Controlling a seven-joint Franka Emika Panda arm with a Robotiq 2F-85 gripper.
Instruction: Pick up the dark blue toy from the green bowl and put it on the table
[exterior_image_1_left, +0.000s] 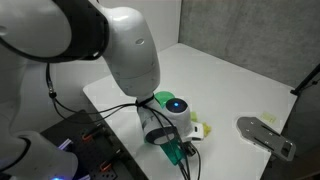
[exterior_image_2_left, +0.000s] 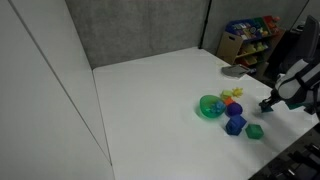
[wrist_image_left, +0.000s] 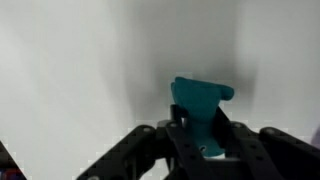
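Note:
In the wrist view my gripper is shut on the dark blue toy, a chunky teal block that sticks out between the fingers over the white table. In an exterior view the gripper holds the toy low over the table, just in front of the green bowl. In the other exterior view the gripper is to the right of the green bowl, apart from it; the toy shows there as a small piece at the fingers.
Next to the bowl lie a round blue-purple piece, a blue cube, a green cube and yellow and red toys. A grey metal piece lies near the table edge. A shelf with coloured items stands behind.

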